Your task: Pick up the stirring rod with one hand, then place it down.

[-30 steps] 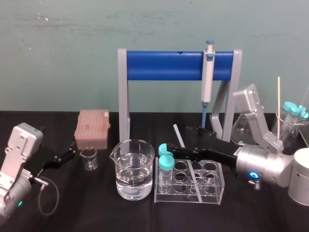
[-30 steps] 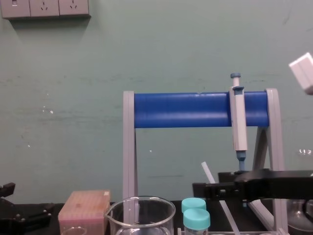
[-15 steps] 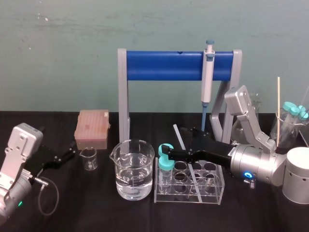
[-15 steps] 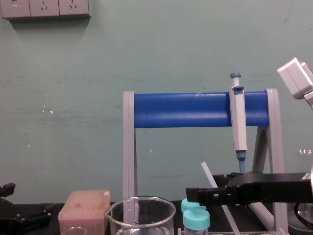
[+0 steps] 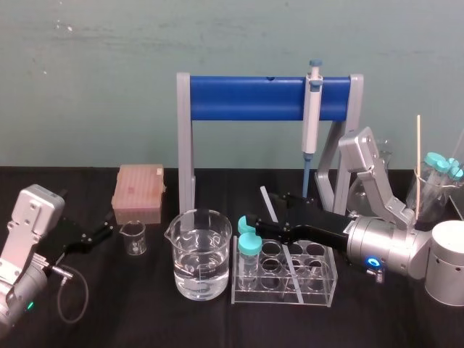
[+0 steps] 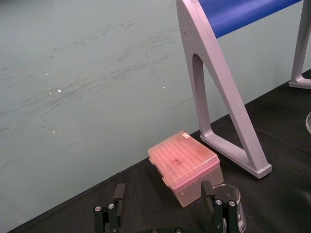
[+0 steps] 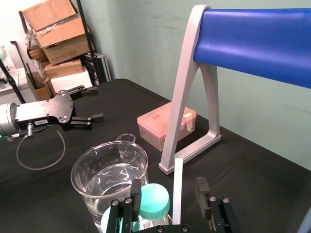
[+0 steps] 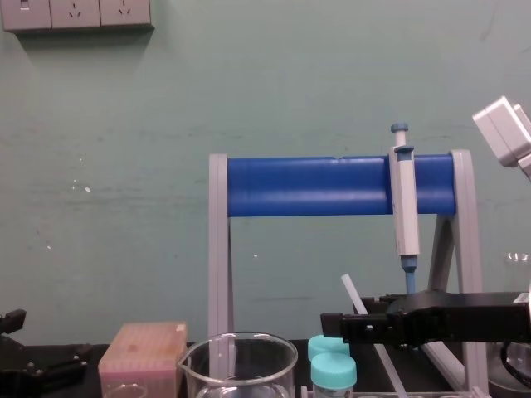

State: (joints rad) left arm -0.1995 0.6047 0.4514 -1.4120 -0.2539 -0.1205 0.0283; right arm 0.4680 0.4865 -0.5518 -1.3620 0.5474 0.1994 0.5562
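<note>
Your right gripper (image 5: 250,223): matte black, blocky fingers, long black body. Behind jaws, silver-grey wrist cylinder (image 5: 395,250) with glowing blue ring (image 5: 371,262). Farther back from jaws, angular silver link (image 5: 371,165). Silver screw heads (image 7: 114,203) at finger bases.

Your left gripper (image 5: 101,233): same black build, same screw heads at finger bases. Behind jaws, boxy silver-grey housing (image 5: 32,214), small green light (image 5: 29,305), looped black cable (image 5: 86,291).

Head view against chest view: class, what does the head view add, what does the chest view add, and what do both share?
Head view adds the wooden stick and the far-right capped tubes. Chest view adds the wall sockets. Both share the blue stand, pipette, tip box, large beaker, stirring rod, the open right end effector astride it, and the parked left end effector.
</note>
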